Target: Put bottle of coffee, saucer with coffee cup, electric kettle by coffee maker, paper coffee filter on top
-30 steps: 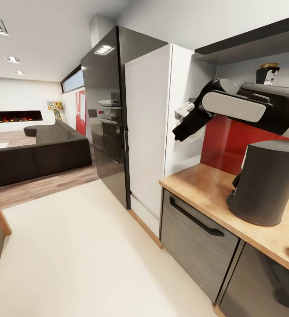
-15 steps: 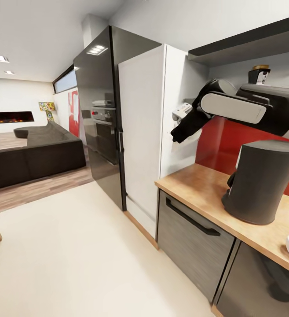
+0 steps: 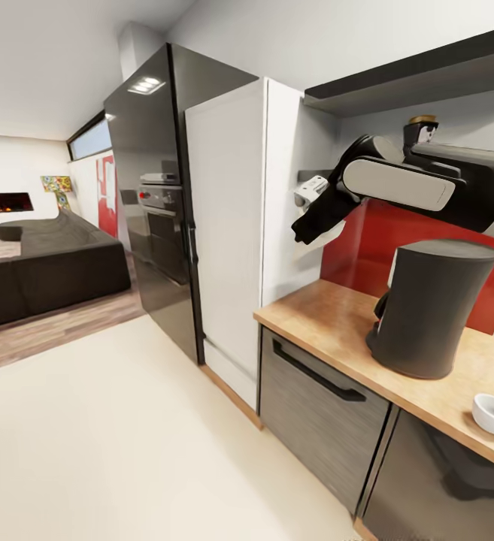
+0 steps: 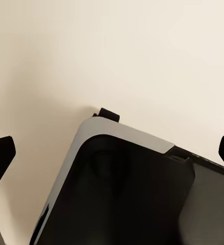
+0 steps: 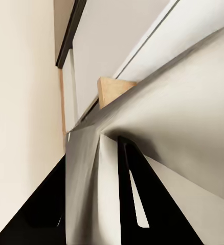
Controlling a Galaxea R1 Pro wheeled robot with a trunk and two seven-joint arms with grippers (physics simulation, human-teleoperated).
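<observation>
So, the right arm is raised across the head view, its gripper (image 3: 312, 218) pointing down near the white cabinet side, above the end of the long light-brown wood-grain countertop (image 3: 337, 319). In the right wrist view the two black fingers (image 5: 137, 204) stand apart with the pale paper coffee filter between them, so I'd call it holding the filter. The left gripper (image 4: 112, 153) is spread wide, dark fingertips at both edges of its wrist view, nothing held, hanging over the robot's own dark base and pale floor. The tall dark-grey rounded coffee maker (image 3: 431, 308) stands on the counter against the red backsplash, where the task wants it. The small dark bottle with a tan-gold cap (image 3: 422, 129) is up on the thin dark-grey wall shelf (image 3: 318, 174), partly hidden behind the right forearm. The small white rounded cup (image 3: 493, 412) sits near the counter's front edge beside the coffee maker; can't tell whether a saucer is under it. My read: carrying the paper filter to the top of the coffee maker is the step in hand. To do it well, square the base to the counter first, keep the right fingers closed on the filter until it is over the coffee maker, release it there, and keep the forearm clear of the coffee maker top. Risk: knocking the bottle off the narrow shelf.
</observation>
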